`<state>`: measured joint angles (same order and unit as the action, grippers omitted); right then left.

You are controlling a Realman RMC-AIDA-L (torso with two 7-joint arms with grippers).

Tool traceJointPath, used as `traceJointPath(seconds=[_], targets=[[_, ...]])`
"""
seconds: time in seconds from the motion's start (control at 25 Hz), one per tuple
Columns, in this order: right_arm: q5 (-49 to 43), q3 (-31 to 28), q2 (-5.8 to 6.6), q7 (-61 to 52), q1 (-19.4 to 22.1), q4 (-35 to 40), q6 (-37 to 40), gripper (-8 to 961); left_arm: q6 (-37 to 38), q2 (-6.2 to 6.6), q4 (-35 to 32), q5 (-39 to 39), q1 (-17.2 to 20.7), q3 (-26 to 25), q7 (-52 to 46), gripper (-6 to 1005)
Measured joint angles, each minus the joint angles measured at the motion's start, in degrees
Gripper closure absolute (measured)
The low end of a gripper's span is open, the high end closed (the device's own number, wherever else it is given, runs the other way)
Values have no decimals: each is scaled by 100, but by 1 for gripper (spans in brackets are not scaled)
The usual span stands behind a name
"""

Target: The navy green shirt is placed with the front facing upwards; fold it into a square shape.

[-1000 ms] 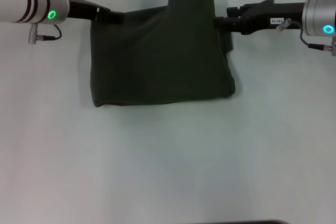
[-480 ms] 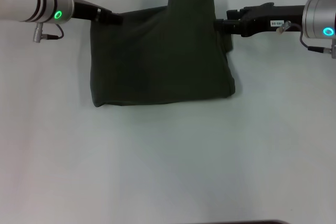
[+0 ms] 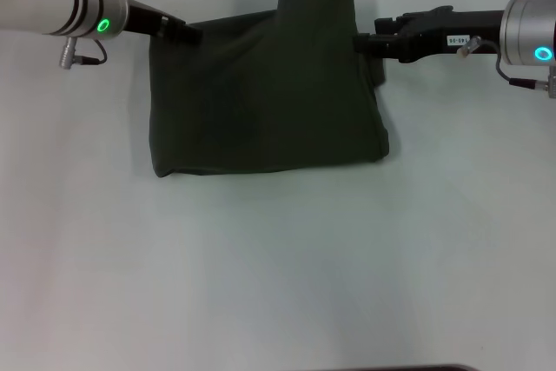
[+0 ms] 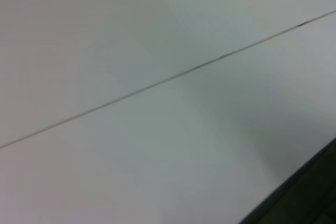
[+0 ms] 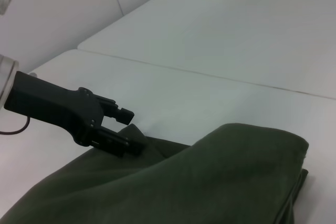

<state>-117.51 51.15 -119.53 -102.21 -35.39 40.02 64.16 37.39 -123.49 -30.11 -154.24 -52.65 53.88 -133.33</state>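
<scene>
1. Head view: the navy green shirt (image 3: 265, 97) is lying folded into a rough rectangle on the white tabletop (image 3: 278, 275), up toward the far edge, with a hump of cloth sticking up along its far side. The left gripper (image 3: 184, 30) is right at the shirt's far left corner and the right gripper (image 3: 363, 41) is at its right edge near the far side. Both tips are touching the fabric, can't tell from here if either is clamped or apart
2. Left wrist view: honestly mostly bare white surface with a thin seam line across it, a bit of the shirt in the lower right corner, and no fingers showing
3. Right wrist view: the shirt fills the near part, and the left gripper (image 5: 129, 129) is farther off with its jaws apart, lower one on the cloth corner
</scene>
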Motion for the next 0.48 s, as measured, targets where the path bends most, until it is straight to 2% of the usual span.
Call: traceJointPath(seconds=[0.28, 0.48], targets=[[3, 1, 0, 0, 6, -13, 0, 426, -21, 8, 121, -30, -88, 16, -3, 170], [46, -2, 0, -2, 25, -13, 0, 426, -19, 16, 100, -95, -120, -23, -141, 350]])
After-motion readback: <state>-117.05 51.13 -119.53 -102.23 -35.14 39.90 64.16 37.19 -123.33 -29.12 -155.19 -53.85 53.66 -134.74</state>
